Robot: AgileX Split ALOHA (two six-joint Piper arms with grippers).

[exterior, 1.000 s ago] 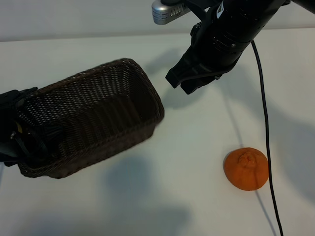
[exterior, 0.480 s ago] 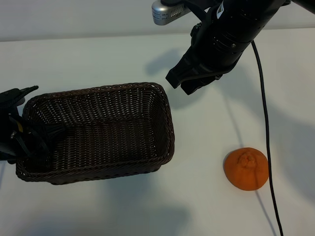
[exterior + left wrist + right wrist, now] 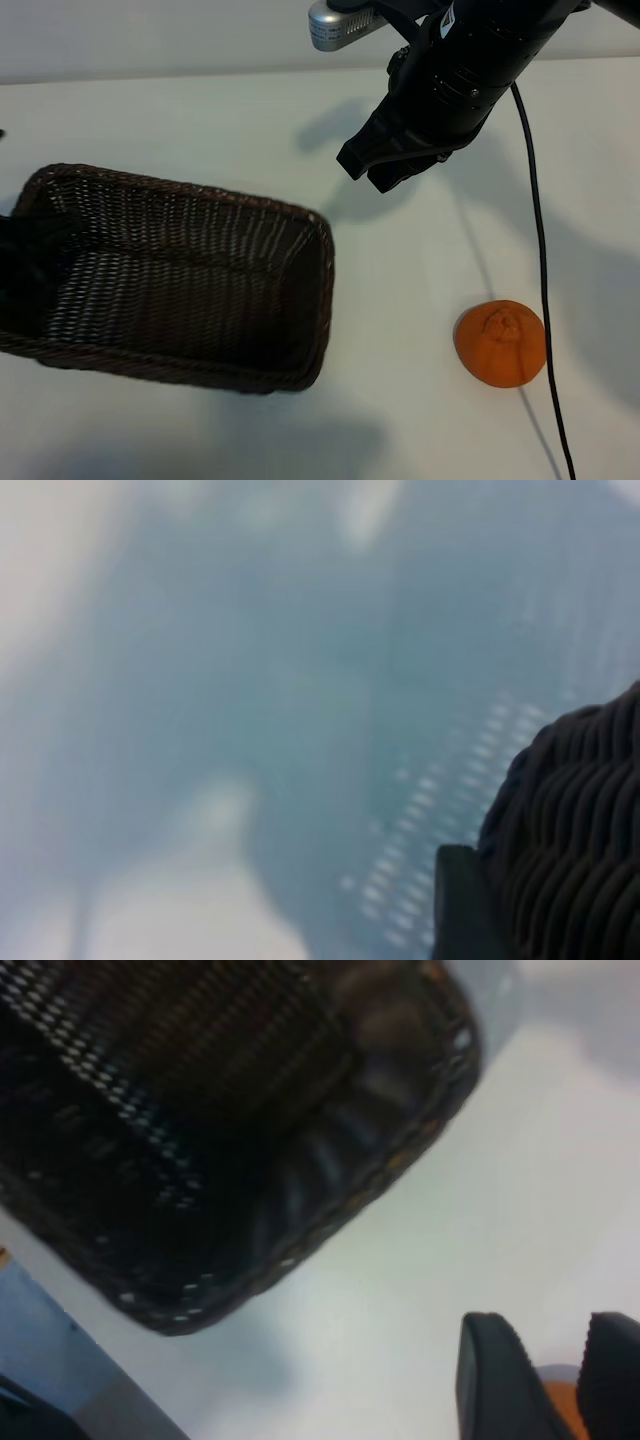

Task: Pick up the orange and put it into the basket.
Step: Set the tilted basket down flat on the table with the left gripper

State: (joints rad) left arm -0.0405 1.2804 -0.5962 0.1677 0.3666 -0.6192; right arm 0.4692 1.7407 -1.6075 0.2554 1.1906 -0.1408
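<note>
right pincer (image 3: pixel 378 168), black and two-fingered, hangs above the white table (image 3: pixel 200 120) in the far-middle of the scene, pointing steeply down; its fingers stand a little apart with nothing between them, as the right wrist view shows two dark tips (image 3: pixel 500 1375) over bare table with a sliver of orange peeking through.

left pincer (image 3: pixel 20 265) sits at the far left edge, low and dark against the left end of the rectangular dark-brown woven wicker basket (image 3: pixel 310 300). one dark finger (image 3: pixel 462 905) lies just beside the braided rim in the left wrist view, but whether the fingers clamp the rim or merely stand beside it i cannot tell.

the basket is tilted (its left end looks raised, the right near corner lower) and holds nothing; its open-weave floor and sides show bare.

the small round bright-orange fruit with wrinkled skin and puckered stem end (image 3: pixel 500 343) rests on the table at the near right, well apart from the basket, with open white table between them. a thin black cable (image 3: pixel 541 260) hangs from the right arm and runs down past the orange's right side toward the near edge. open table also lies beyond the basket, toward the far wall.
</note>
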